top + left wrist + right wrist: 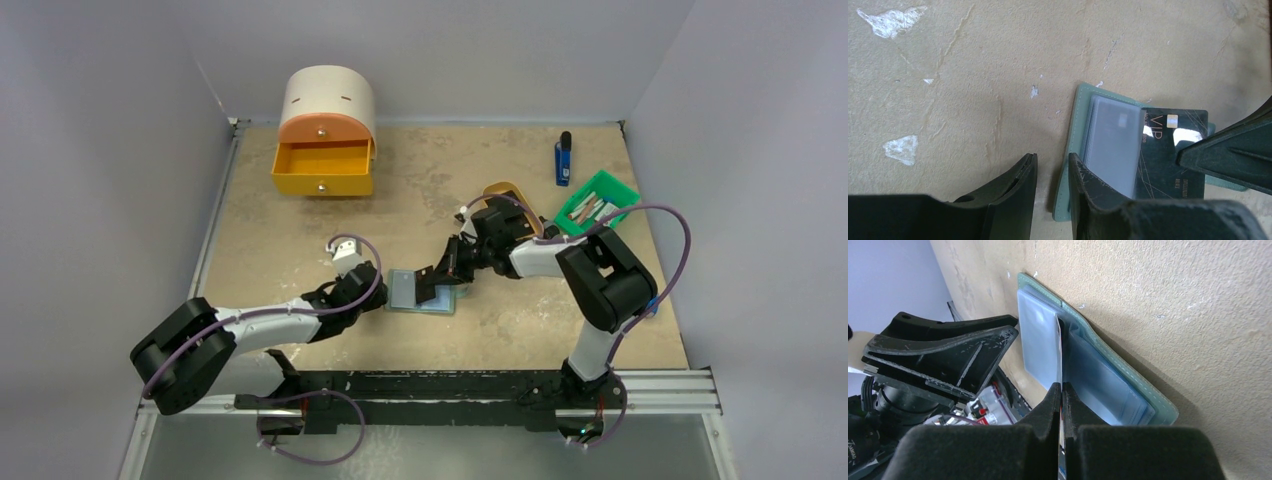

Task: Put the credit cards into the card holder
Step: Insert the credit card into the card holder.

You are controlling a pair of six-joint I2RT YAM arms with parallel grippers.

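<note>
1. My right gripper [1062, 390] is pinched tight on a black credit card [1173, 145], which I hold by its right end.
2. The card's left edge meets the pale, see-through pocket leaves of the card holder [405, 290]. I cannot tell how far in it is.
3. The holder lies open and flat in the middle of the table [300, 240], toward the near edge and well away from the side walls. There is bare tabletop to its left and on its far side.
4. My left gripper [1050, 195] has only a narrow gap. One finger is on the table just left of the holder and the other is on the holder's left border. It grips nothing.
5. The card reads "VIP" in pale letters, and the finer print is too small to read.
6. At far left an orange drawer box [322, 165] has its drawer pulled out.
7. At far right a green bin [620, 192] holds some pale items. A blue stick [563, 160] lies beside it, and a tan tray [505, 190] is half hidden by my right arm.
</note>
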